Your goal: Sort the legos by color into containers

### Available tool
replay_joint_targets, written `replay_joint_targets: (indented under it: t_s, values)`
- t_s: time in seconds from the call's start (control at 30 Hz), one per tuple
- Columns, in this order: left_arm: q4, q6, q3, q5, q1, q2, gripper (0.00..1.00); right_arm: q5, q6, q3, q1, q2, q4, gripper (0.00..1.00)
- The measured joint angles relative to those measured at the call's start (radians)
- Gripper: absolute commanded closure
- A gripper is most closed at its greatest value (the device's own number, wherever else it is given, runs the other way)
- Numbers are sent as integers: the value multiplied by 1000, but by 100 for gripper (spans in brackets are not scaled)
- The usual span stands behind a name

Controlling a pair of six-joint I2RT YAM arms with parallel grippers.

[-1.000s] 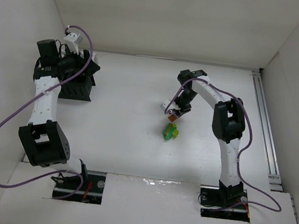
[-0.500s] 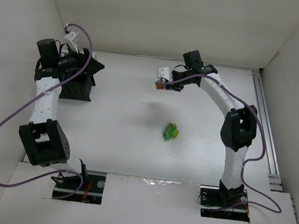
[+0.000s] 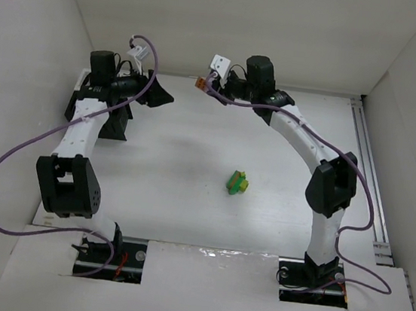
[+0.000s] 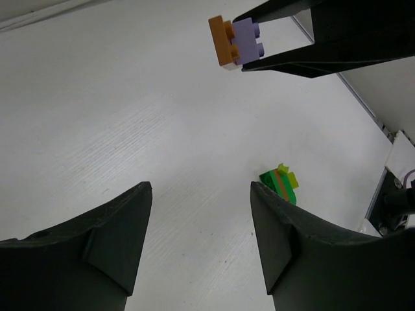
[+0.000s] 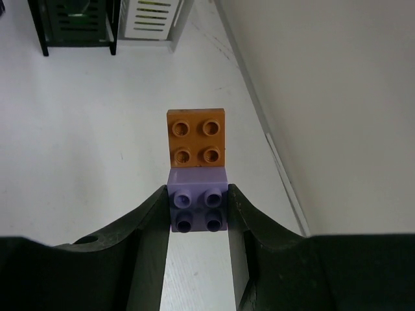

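Right claw (image 5: 198, 208) holds an orange-purple pair (image 5: 196, 149); left claw (image 4: 200, 194) stands wide, empty; green legos (image 3: 237, 182) lie unsorted on the desk (image 3: 176, 167).

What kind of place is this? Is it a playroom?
Probably a robot test booth, not a playroom: the left arm and right arm are fixed at a white table, plain white walls box it in, and the right pincer holds stuck-together orange and purple bricks.

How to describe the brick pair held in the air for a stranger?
Follow the right arm to its tool near the back wall. It pinches a lilac brick with an orange brick stuck on; the green bricks lie on the table.
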Motion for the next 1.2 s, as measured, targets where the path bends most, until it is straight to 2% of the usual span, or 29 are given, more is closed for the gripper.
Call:
replay_joint_targets:
  t_s: [0.23,0.57,1.2]
  values:
    - [-2,-20,42,-15,-29,62,42,37,54,-3,9,0,39,100]
    - [116,-170,98,-24,-34,150,43,121,-36,-40,72,0,54,100]
    - [194,-258,127,-38,-68,203,44,205,-121,-15,123,2,21,100]
